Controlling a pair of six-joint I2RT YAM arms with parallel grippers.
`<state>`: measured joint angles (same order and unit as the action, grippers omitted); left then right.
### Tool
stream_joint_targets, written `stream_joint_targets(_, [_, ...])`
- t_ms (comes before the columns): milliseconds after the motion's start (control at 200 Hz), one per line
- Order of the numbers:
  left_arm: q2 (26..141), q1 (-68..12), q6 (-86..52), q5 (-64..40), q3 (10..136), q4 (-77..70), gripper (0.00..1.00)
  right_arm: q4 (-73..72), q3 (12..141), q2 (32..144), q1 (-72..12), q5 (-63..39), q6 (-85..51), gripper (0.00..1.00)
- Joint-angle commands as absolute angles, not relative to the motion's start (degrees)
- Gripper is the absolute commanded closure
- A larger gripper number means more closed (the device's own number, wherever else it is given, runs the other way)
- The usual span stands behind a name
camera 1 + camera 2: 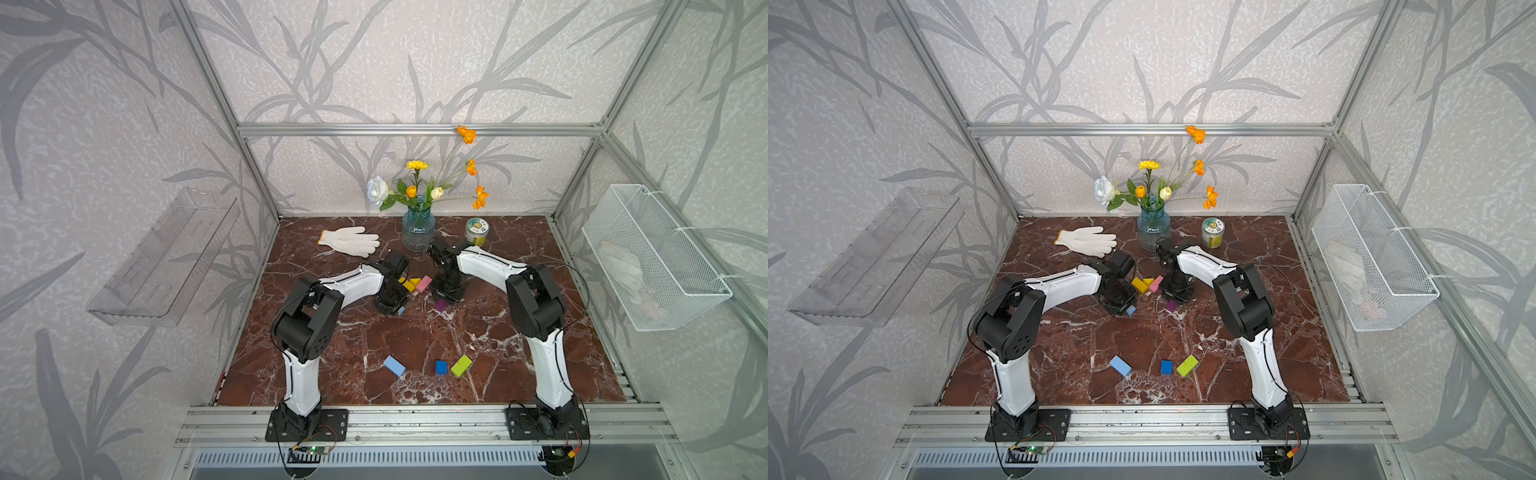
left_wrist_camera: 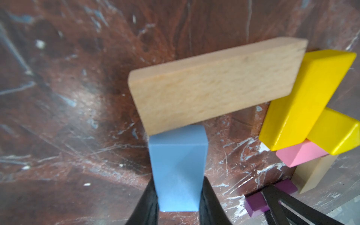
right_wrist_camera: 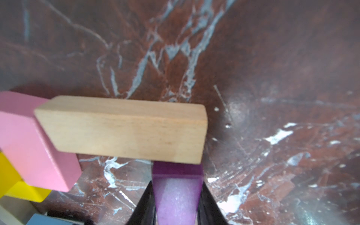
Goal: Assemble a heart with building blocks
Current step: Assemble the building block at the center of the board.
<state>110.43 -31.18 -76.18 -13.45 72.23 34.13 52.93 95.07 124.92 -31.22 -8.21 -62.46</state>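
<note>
Heart blocks (image 1: 424, 283) mid table (image 1: 415, 332), far frm edges.

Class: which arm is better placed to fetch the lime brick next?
Right, probably: the lime brick lies nearer its base than the left's; the right gripper must first release the purple brick.

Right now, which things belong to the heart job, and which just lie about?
Job: gripped light blue block, gripped purple block, tan blocks, yellow blocks, pink block, loose light blue block, dark blue block, lime block.
Lying about: white glove, flower vase, jar.
</note>
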Motion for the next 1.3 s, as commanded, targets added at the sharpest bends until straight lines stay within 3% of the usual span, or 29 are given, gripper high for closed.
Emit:
stream_joint_targets(0, [115.0, -31.0, -77.2, -11.9, 70.2, 39.1, 0.84, 53.0, 95.3, 126.7, -30.9, -8.2, -62.4, 0.91])
stream_joint_targets(1295, [114.9, -30.4, -77.4, -12.0, 70.1, 39.9, 0.84, 52.8, 96.2, 126.5, -30.5, -7.8, -65.1, 0.99])
